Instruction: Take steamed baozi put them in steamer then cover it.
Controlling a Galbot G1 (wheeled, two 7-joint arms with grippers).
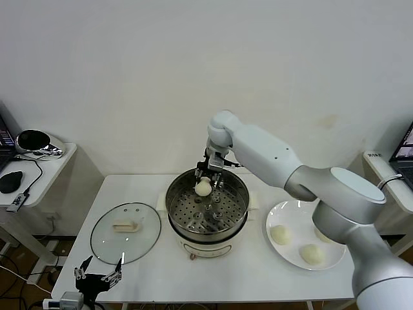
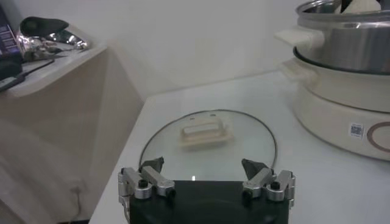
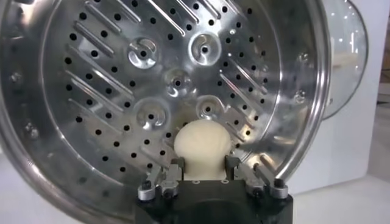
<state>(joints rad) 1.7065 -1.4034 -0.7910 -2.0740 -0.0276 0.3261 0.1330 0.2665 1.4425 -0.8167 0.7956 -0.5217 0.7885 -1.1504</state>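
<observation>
My right claw (image 3: pixel 204 171) pinches a bun (image 3: pixel 203 146) over the steamer's (image 1: pixel 207 208) holed tray at its back rim, wrist view shows fingers on it; left claw (image 2: pixel 204 173) spread near the tabletop's front-left corner by the lid (image 1: pixel 125 232).

White desk (image 1: pixel 213 278) against a pale wall, white round plate (image 1: pixel 290 210) at its right, side table (image 1: pixel 55 169) at left carrying a black mouse (image 1: pixel 10 181)

- Head view looks down from high at the table (image 1: pixel 213 274).
- Left wrist view sits low, near the cover (image 2: pixel 210 143).
- Right wrist view looks close into the steamer (image 3: pixel 91 91), shared by all views.
</observation>
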